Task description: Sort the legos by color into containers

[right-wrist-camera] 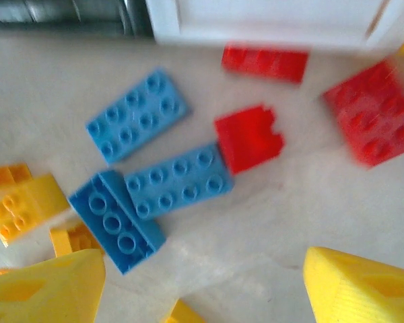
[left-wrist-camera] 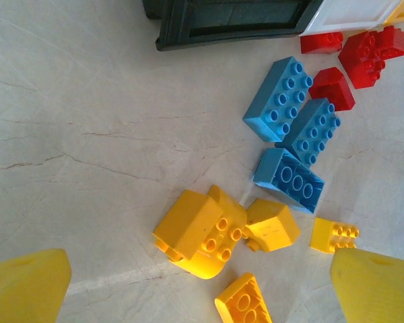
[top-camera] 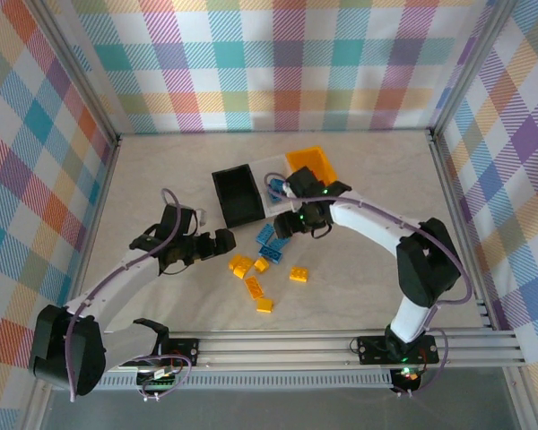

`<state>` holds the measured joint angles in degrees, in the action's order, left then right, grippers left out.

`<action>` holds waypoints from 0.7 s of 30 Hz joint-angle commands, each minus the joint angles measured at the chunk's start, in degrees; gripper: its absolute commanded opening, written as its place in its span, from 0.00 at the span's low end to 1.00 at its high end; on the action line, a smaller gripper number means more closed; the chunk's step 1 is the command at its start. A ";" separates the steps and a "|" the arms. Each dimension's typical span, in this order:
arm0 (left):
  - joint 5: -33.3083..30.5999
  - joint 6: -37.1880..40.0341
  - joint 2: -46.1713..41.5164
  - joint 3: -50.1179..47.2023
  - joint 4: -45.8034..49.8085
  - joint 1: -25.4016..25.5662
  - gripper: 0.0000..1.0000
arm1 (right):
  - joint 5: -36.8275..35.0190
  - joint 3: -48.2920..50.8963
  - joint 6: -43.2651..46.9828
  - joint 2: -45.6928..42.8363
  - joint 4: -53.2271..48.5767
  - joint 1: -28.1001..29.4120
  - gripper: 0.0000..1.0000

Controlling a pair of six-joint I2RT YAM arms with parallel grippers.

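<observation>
Looking down from the top camera: three containers (top-camera: 242,220) joined in a slanted row at mid-table (top-camera: 161,161), black bin (top-camera: 239,195) on the left, white bin (top-camera: 262,167) in the middle, orange bin (top-camera: 312,163) on the right. In the white bin, as far as can be told, one blue brick (top-camera: 276,186). Just in front of the bins, loose legos (top-camera: 298,274): a blue cluster (top-camera: 271,238) nearest the bins, yellow-orange pieces (top-camera: 251,273) scattered nearer the arm bases. Left gripper (top-camera: 226,240) low over the table, just left of the yellow-orange pieces. Right arm (top-camera: 377,224) bent across the white bin's near edge, covering the table beneath it.

Under that arm, from the right wrist camera: red bricks (right-wrist-camera: 248,138) lying between the blue cluster and the white bin's wall, all somewhat blurred. Right gripper (right-wrist-camera: 202,289) with yellow fingertips spread apart at the lower corners, bare table between them, pinching nothing.

From the left wrist camera, sharper: stud rows plain on two blue pieces, a third showing its hollow underside, red bricks grouped beside the white bin's corner, the black bin's wall along the top edge, yellow-orange pieces heaped together nearest the lens. Left fingertips at the two bottom corners, spread wide, gripping nothing.
</observation>
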<state>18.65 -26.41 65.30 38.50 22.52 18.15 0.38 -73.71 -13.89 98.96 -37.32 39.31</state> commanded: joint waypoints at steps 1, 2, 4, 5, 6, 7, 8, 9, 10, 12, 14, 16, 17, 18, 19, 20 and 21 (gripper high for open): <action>1.89 -2.04 0.01 -0.32 -2.86 -0.42 0.99 | 2.25 2.07 -3.36 0.60 2.94 3.03 0.77; 1.87 -2.17 -0.35 -0.45 -2.80 -0.40 0.99 | 2.42 2.17 -3.79 1.23 3.22 3.65 0.77; 1.49 -2.22 -1.23 -0.73 -2.36 -0.40 0.99 | 3.42 2.17 -4.59 2.38 4.04 4.90 0.77; 1.17 -2.11 -1.75 -0.84 -1.79 -0.40 0.99 | 3.53 2.17 -5.16 2.91 4.42 5.42 0.77; 0.89 -2.06 -2.23 -0.83 -1.30 -0.40 0.99 | 3.30 2.03 -5.68 3.33 4.54 5.74 0.77; 0.70 -1.96 -2.78 -0.90 -0.87 -0.40 0.99 | 3.09 1.91 -6.22 3.86 4.56 5.98 0.77; 0.55 -1.85 -3.19 -0.96 -0.50 -0.40 0.99 | 3.03 1.69 -6.79 4.25 4.76 6.11 0.77; 0.44 -1.73 -3.54 -1.00 -0.29 -0.40 0.99 | 3.24 1.44 -7.44 4.80 4.71 6.21 0.77; 0.40 -1.71 -3.66 -0.90 0.03 -0.40 0.99 | 3.38 1.17 -7.79 5.36 4.71 6.37 0.77; 0.43 -1.52 -3.85 -0.80 0.31 -0.40 0.99 | 3.57 0.27 -8.06 6.61 4.37 6.96 0.77; 0.42 -1.47 -3.99 -0.80 0.32 -0.40 0.99 | 3.20 -0.27 -7.99 7.40 4.10 7.38 0.77; 0.34 -1.39 -4.00 -0.84 0.41 -0.40 0.99 | 2.89 -0.06 -8.00 7.73 4.28 7.54 0.77; 0.33 -1.34 -4.04 -0.93 0.39 -0.40 0.99 | 2.56 -0.01 -7.87 7.91 4.35 7.53 0.77; 0.31 -1.36 -4.10 -0.99 0.35 -0.40 0.99 | 2.30 -0.14 -7.67 8.09 4.36 7.54 0.77; 0.30 -1.29 -4.04 -0.99 0.40 -0.40 0.99 | 2.20 -0.28 -7.43 8.39 4.29 7.54 0.77; 0.27 -1.16 -4.09 -1.06 0.42 -0.40 0.99 | 2.24 -0.45 -7.06 8.67 4.32 7.54 0.77; 0.32 -1.11 -4.06 -1.07 0.48 -0.40 0.99 | 2.17 -0.63 -6.89 8.95 4.45 7.54 0.77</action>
<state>19.00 -27.66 62.22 38.02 21.52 18.15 2.66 -72.03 -20.58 107.02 -33.43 46.50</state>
